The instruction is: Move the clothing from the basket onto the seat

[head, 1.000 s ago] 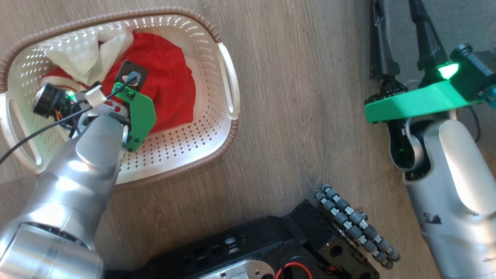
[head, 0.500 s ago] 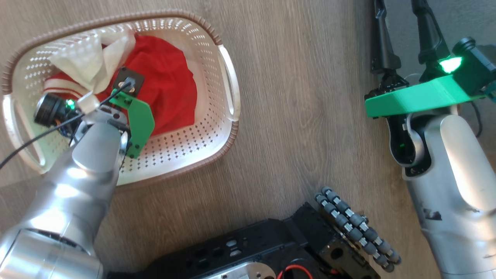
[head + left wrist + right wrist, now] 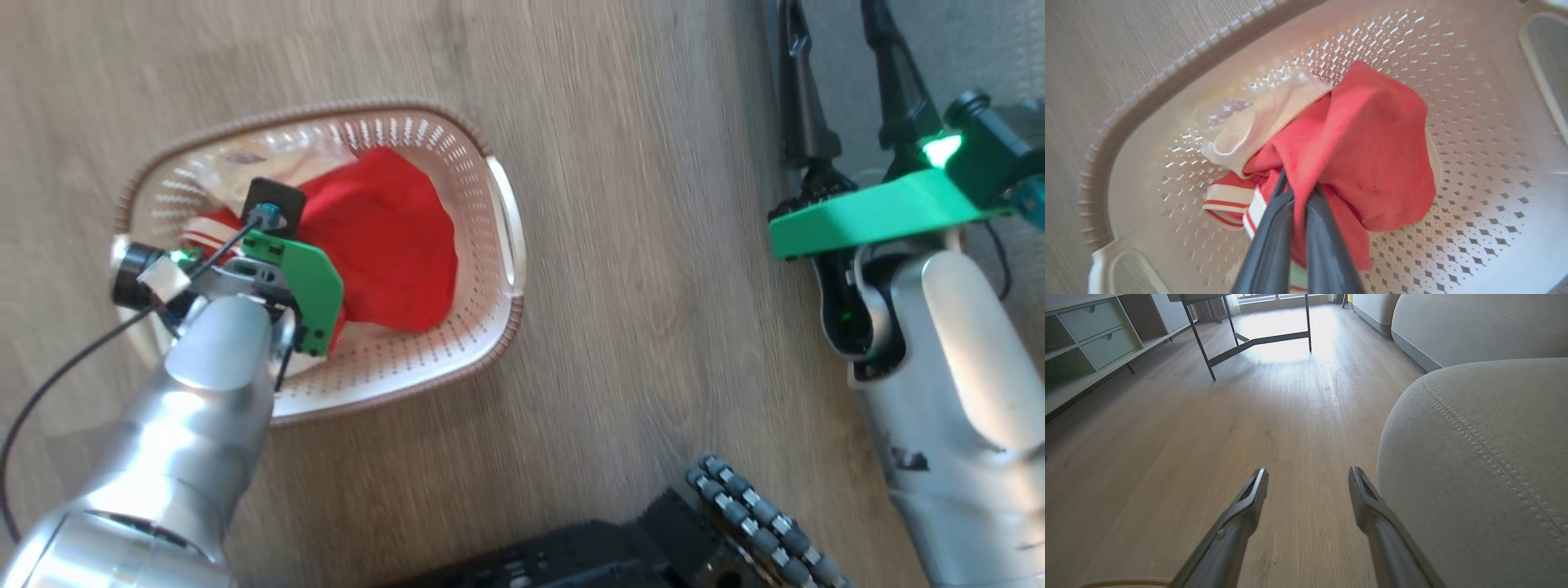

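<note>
The cream perforated basket [image 3: 504, 245] stands on the wooden floor at the left of the head view. Red and white clothing [image 3: 392, 237] lies bunched inside it. In the left wrist view my left gripper [image 3: 1298, 185] is shut on a fold of the red cloth [image 3: 1372, 139], with a white piece [image 3: 1257, 122] and striped trim [image 3: 1229, 200] beside it, above the basket's bottom [image 3: 1474, 171]. My right gripper [image 3: 1307, 471] stands open and holds nothing, over bare floor beside the grey seat [image 3: 1486, 465]. The seat [image 3: 988, 41] also shows at the head view's top right.
My dark base with its roller wheel [image 3: 759, 523] sits at the bottom of the head view. Farther off in the right wrist view are a table's metal legs [image 3: 1257, 339], a low drawer unit [image 3: 1090, 330] and another grey sofa [image 3: 1474, 322].
The left gripper has shut on the red cloth and pulled it up into a bunch. The head camera has shifted, so the basket sits lower and farther right. The right arm has risen.
</note>
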You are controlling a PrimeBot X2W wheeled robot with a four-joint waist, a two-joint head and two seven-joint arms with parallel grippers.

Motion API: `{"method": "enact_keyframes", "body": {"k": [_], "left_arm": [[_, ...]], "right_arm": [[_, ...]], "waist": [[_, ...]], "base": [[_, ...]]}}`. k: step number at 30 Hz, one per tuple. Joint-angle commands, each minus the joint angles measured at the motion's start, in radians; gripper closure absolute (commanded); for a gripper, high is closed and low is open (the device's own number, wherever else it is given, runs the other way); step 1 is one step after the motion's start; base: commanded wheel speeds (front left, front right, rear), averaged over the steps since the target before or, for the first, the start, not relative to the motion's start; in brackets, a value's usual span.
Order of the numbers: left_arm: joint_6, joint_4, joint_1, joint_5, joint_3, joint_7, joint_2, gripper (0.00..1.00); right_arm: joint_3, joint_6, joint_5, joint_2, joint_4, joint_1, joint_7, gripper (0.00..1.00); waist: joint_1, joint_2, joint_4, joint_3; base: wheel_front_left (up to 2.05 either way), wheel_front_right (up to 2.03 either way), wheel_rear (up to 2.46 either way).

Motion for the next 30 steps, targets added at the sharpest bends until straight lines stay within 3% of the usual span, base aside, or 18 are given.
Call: {"method": "enact_keyframes", "body": {"k": [1,10,19,30], "left_arm": [[-0.005,-0.008,0.040,-0.010,0.025,-0.016,0.007,1.00],[-0.026,-0.018,0.110,-0.091,0.060,-0.094,-0.027,1.00],[-0.039,-0.115,0.164,-0.161,0.077,-0.117,-0.032,1.00],[-0.016,-0.427,0.299,-0.188,0.143,-0.118,-0.032,1.00]], "right_arm": [[0.012,0.007,-0.002,-0.014,-0.019,0.047,-0.005,0.00],[0.015,0.007,-0.003,-0.031,0.017,0.097,-0.005,0.00],[0.009,0.007,-0.006,-0.041,0.053,0.161,-0.005,0.00],[0.005,0.007,-0.006,-0.032,0.094,0.250,-0.005,0.00]], "waist": [[0.0001,0.0000,0.027,-0.058],[0.0001,0.0000,0.085,-0.230],[0.0001,0.0000,0.139,-0.363],[0.0001,0.0000,0.184,-0.517]], "base": [[0.00,0.00,0.00],[0.00,0.00,0.00],[0.00,0.00,0.00],[0.00,0.00,0.00]]}}
